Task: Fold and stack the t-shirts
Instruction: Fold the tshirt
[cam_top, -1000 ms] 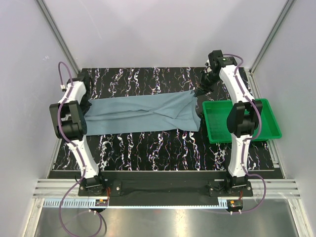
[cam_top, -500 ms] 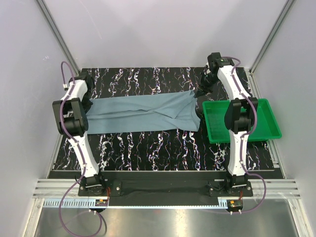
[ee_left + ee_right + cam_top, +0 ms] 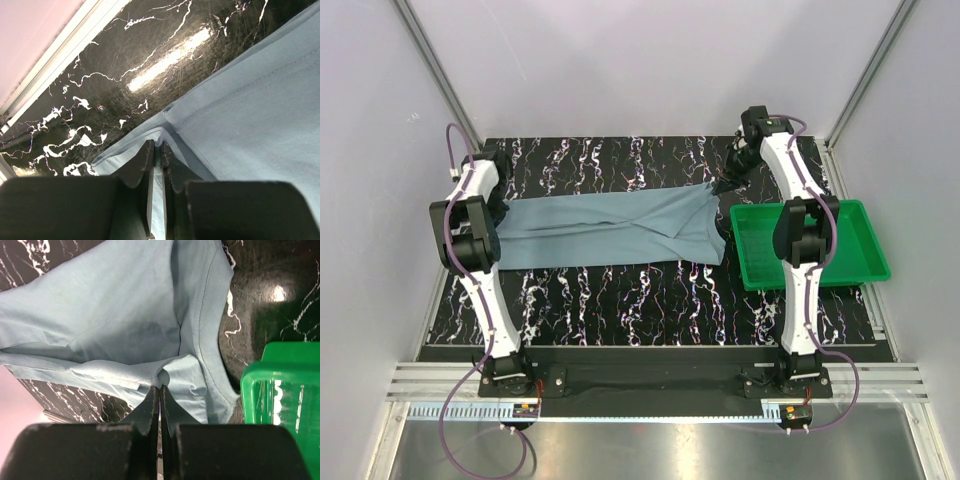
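Nearest the arm bases, the black marbled table (image 3: pixel 620 300) lies bare in a broad strip. Beyond that strip the t-shirt (image 3: pixel 610 230) is stretched out as a long blue-grey band. Its long axis runs left to right across the middle of the table, parallel to the near edge. Creases and a fold run along its length, and the right end spreads a little wider than the left. Which end holds the collar cannot be made out.

The right end stops just beside the left wall of the green tray (image 3: pixel 855 245), which sits on the right side of the table. In the right wrist view, a seamed edge of the cloth curves down close to the tray's corner.

Further back, each end of the shirt is held at its far corner. The left gripper (image 3: pixel 156 150) has its jaws almost together, with a thin hemmed edge of the shirt between them. The cloth peaks up to the fingertips there. The right gripper (image 3: pixel 159 390) has its jaws pressed tight on a bunched fold at the far right corner, and the shirt fans away from it toward the left.
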Motion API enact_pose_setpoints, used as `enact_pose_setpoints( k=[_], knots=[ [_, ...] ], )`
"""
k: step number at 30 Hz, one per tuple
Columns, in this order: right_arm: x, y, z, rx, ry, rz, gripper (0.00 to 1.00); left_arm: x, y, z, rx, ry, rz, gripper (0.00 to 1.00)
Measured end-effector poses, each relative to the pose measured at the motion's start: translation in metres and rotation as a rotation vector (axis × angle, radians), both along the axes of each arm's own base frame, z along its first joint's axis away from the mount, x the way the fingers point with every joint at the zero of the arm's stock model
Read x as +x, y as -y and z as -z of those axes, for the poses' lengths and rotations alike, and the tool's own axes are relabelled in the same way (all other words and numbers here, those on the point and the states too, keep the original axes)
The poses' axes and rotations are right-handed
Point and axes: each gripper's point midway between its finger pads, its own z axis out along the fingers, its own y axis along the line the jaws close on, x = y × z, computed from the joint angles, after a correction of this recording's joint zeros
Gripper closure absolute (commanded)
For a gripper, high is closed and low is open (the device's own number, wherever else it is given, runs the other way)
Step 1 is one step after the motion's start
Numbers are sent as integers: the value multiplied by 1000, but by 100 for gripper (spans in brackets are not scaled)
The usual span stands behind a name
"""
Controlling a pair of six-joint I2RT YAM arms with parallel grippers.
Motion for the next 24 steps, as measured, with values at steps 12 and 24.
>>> enact_pose_setpoints(
  k=[12, 24],
  knots=[
    [33, -9, 33, 69, 7, 48, 93, 11, -8, -11, 10, 54, -26, 52],
    [92, -16, 28, 265, 114, 132, 24, -19, -14, -76, 41, 172, -41, 24]
  ],
)
